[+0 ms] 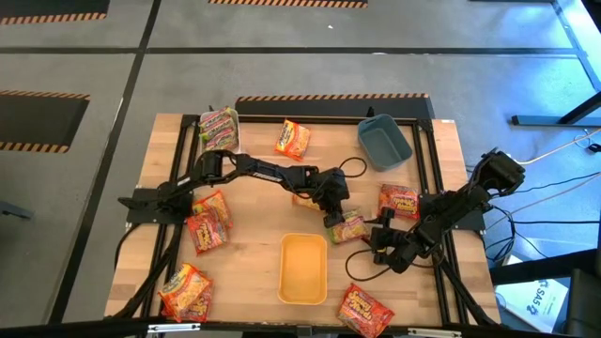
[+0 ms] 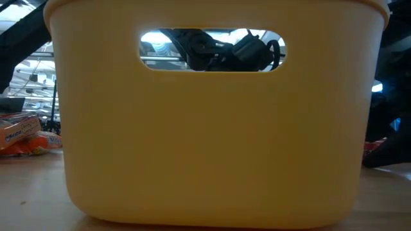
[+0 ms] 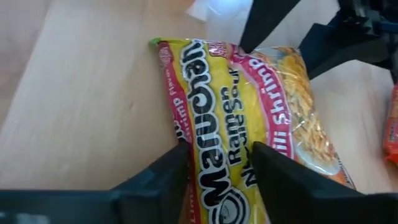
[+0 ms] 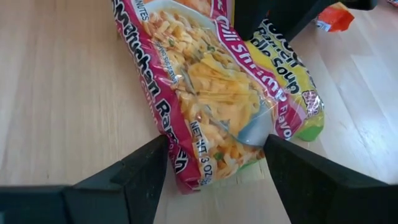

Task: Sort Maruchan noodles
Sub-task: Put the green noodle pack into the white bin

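Observation:
A green-pink Maruchan noodle packet [image 1: 351, 226] [image 3: 249, 93] [image 4: 211, 93] lies at the table's middle, just beyond the yellow bin [image 1: 303, 270]. My left gripper [image 1: 335, 218] [image 3: 221, 168] reaches over from the left and is closing on it. My right gripper [image 1: 376, 242] [image 4: 217, 174] stands open at the packet's opposite end, one finger on each side of that end. More packets lie scattered: an orange one [image 1: 292, 139], red ones [image 1: 399, 200] [image 1: 205, 232] [image 1: 364, 310], and some in the white bin [image 1: 219, 127]. My left gripper comes down slanting from the table's left, its fingers across the packet. One finger [image 3: 165, 171] is at the packet's long edge and the other [image 3: 280, 168] is on its printed face, with a strip of wrapper [image 3: 221, 143] between them. The packet lies on the table. My right gripper has its fingertips right beside the packet's end [image 4: 217, 162]; I cannot tell whether they touch it.
The blue bin [image 1: 383, 141] stands at the far right. The yellow bin [image 2: 212, 128] fills the low view. Two more packets [image 1: 185, 291] lie at the near left corner. Bare wood shows between the bins and around the table's middle.

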Tool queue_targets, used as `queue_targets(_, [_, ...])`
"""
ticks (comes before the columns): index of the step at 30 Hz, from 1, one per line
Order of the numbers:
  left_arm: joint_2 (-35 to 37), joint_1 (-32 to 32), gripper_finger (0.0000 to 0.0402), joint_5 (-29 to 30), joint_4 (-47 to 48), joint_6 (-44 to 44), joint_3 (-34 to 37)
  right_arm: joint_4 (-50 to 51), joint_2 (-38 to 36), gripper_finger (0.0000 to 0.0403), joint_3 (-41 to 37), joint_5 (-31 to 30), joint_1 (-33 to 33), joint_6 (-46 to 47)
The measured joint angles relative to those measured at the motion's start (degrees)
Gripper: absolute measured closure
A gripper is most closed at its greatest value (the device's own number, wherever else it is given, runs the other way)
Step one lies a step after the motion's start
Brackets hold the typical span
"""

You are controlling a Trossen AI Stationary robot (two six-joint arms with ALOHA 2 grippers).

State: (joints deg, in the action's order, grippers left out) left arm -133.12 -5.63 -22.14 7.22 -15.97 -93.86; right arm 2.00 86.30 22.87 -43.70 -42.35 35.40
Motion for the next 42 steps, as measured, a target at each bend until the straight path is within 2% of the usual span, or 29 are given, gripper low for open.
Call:
queue_targets(4, [-0.11, -0.13, 0.0294, -2.0, -1.7, 0.46, 0.04, 0.03, 0.0, 0.0139, 0.0, -0.11, 0.0, 0.06])
queue_targets(13, [-0.11, -0.11, 0.0393, -1.07, -2.29, 3.51, 0.04, 0.12, -0.68, 0.0139, 0.0, 0.77, -0.02, 0.19])
queue_targets(19, [0.39, 0.34, 0.0399, 0.48, -2.07, 5.77, 0.04, 0.56, -4.17, 0.0139, 0.02, 3.83, 0.0, 0.3])
queue_targets(26, [4.32, 2.3, 0.0401, 7.24, 1.57, 11.56, 0.21, 10.36, -11.63, 0.0139, 2.75, 8.73, 0.02, 3.34])
queue_targets(31, [6.92, 3.75, 0.0401, 12.75, 4.16, 15.84, 0.18, 15.44, -16.88, 0.0139, 4.33, 8.56, 0.0, 3.92])
queue_targets(42, [11.66, 6.84, 0.0401, 23.49, 6.01, 22.67, -0.02, 29.81, -28.57, 0.0139, 4.84, 4.04, 0.0, 17.11])
